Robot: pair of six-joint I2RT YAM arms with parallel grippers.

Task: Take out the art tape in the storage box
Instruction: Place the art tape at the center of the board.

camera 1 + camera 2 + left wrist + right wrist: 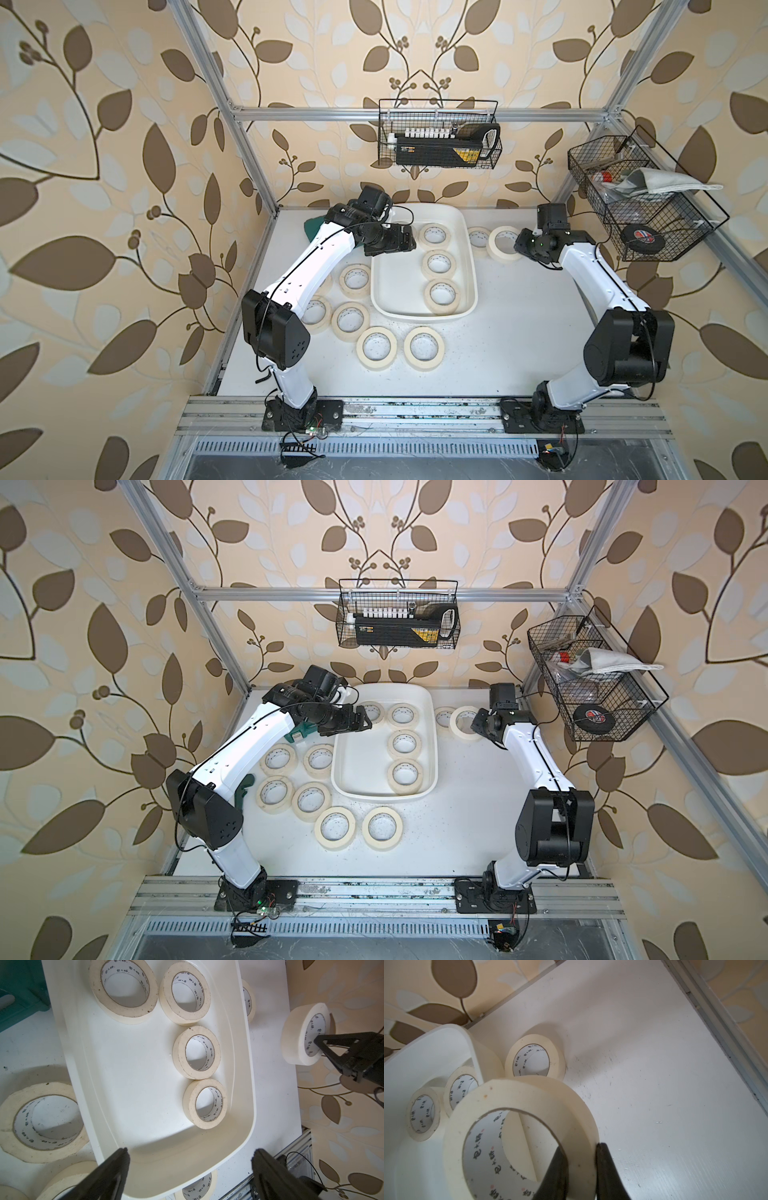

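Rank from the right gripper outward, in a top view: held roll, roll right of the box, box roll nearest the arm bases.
From the right gripper:
1. Held roll: in its jaws.
2. Table roll: just right of the storage box.
3. Frontmost box roll: inside, right front corner.

Art tape rolls (424, 266) in storage box (384, 291), others (424, 365) on table (519, 332)
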